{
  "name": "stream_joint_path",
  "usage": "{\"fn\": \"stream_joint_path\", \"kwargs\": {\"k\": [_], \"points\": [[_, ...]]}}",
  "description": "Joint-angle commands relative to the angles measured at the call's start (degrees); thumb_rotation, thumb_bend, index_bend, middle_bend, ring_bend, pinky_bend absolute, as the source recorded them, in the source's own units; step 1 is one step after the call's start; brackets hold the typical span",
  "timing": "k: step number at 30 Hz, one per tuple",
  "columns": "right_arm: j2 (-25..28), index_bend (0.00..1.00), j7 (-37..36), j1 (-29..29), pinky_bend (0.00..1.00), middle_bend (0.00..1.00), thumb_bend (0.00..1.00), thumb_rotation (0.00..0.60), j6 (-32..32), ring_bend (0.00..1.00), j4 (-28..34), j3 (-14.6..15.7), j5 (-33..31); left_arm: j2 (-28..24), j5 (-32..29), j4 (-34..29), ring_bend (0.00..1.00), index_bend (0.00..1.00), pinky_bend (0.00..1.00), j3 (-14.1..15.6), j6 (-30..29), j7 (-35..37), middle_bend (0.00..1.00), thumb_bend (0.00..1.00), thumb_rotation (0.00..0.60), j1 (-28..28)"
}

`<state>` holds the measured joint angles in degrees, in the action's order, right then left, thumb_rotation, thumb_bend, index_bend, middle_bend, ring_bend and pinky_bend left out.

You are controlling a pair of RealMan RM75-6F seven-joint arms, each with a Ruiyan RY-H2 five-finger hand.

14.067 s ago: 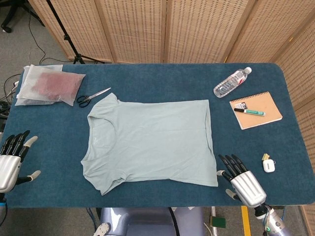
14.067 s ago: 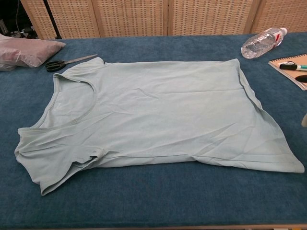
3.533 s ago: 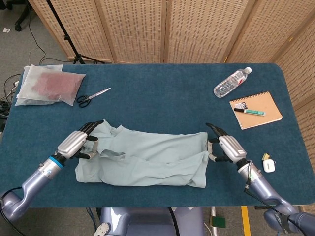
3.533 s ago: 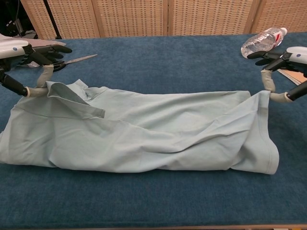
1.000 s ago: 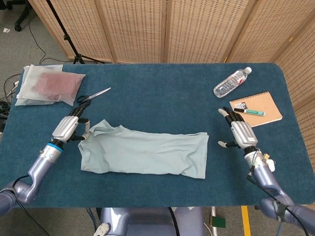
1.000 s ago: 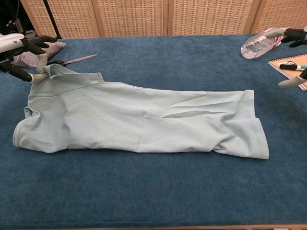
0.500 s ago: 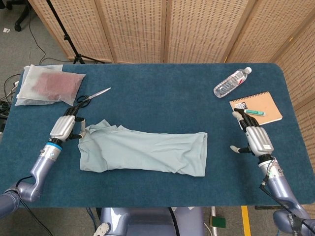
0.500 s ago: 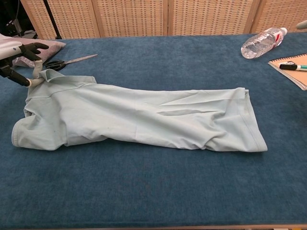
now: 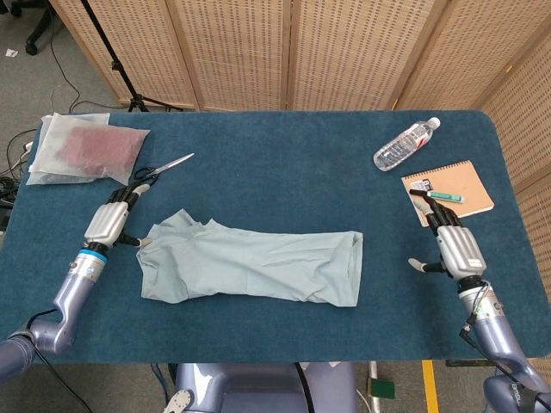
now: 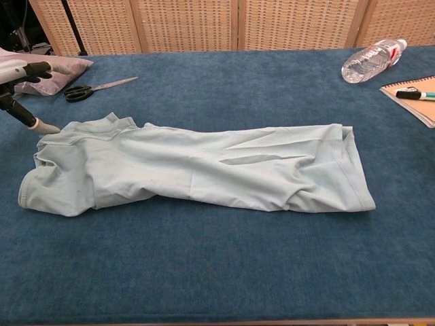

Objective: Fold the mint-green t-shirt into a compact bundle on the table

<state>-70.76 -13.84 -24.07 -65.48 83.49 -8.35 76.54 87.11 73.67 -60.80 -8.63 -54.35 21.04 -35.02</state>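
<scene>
The mint-green t-shirt lies folded into a long band across the middle of the blue table, with its collar end to the left. My left hand hovers just off the collar end, fingers apart, with the thumb tip beside the cloth and nothing held. My right hand is open, well to the right of the shirt's hem end and near the table's right side. The chest view does not show it.
Scissors and a plastic bag of cloth lie behind the left hand. A water bottle and a notebook with a pen sit at the back right.
My left hand has let go of the collar, which dropped flat onto the table. My right hand has drifted slightly further right and toward the front edge.
</scene>
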Motion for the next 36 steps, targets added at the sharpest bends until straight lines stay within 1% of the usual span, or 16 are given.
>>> {"fn": "stream_joint_path", "kwargs": {"k": [1, 9, 11, 14, 18, 24, 28, 33, 36], "points": [[-0.05, 0.00, 0.03, 0.09, 0.07, 0.00, 0.00, 0.600, -0.07, 0.00, -0.09, -0.03, 0.05, 0.36, 2.28, 0.94, 0.00, 0.00, 0.00, 0.40, -1.52, 2.03, 0.00, 0.00, 0.600, 0.28], [0.31, 0.00, -0.05, 0.56, 0.07, 0.00, 0.00, 0.600, -0.84, 0.00, 0.55, -0.16, 0.61, 0.15, 3.89, 1.22, 0.00, 0.00, 0.00, 0.43, -3.39, 3.09, 0.00, 0.00, 0.600, 0.64], [0.84, 0.00, 0.23, 1.13, 0.07, 0.00, 0.00, 0.600, -1.96, 0.00, 1.61, 0.11, 1.48, -1.31, 6.78, -0.05, 0.00, 0.00, 0.00, 1.82, -5.53, 4.39, 0.00, 0.00, 0.600, 1.31], [1.26, 0.00, 0.56, 1.49, 0.07, 0.00, 0.00, 0.600, -2.49, 0.00, 2.44, 0.28, 1.87, -2.41, 8.95, -0.76, 0.00, 0.00, 0.00, 2.91, -7.03, 5.91, 0.00, 0.00, 0.600, 1.78], [1.97, 0.00, 0.90, 2.23, 0.07, 0.00, 0.00, 0.600, -3.61, 0.00, 4.09, 0.55, 2.57, -3.95, 12.94, -1.46, 0.00, 0.00, 0.00, 4.93, -10.63, 8.25, 0.00, 0.00, 0.600, 2.81], [3.05, 0.00, 1.13, 4.05, 0.07, 0.00, 0.00, 0.600, -5.74, 0.00, 6.31, 1.53, 3.81, -6.32, 20.13, -1.98, 0.00, 0.00, 0.00, 9.49, -17.88, 11.78, 0.00, 0.00, 0.600, 5.34], [3.30, 0.00, 0.68, 4.88, 0.07, 0.00, 0.00, 0.600, -6.52, 0.00, 6.63, 1.88, 4.18, -6.41, 22.78, -0.02, 0.00, 0.00, 0.00, 11.54, -20.14, 11.70, 0.00, 0.00, 0.600, 6.23], [3.42, 0.00, 0.24, 5.36, 0.07, 0.00, 0.00, 0.600, -7.13, 0.00, 6.52, 1.70, 4.35, -4.86, 25.16, 5.79, 0.00, 0.00, 0.00, 13.71, -19.94, 10.26, 0.00, 0.06, 0.600, 6.09], [3.37, 0.00, 0.18, 5.42, 0.07, 0.00, 0.00, 0.600, -7.06, 0.00, 6.34, 1.64, 4.36, -3.66, 26.26, 9.72, 0.00, 0.01, 0.00, 14.42, -20.01, 9.52, 0.00, 0.09, 0.600, 5.71]]}}
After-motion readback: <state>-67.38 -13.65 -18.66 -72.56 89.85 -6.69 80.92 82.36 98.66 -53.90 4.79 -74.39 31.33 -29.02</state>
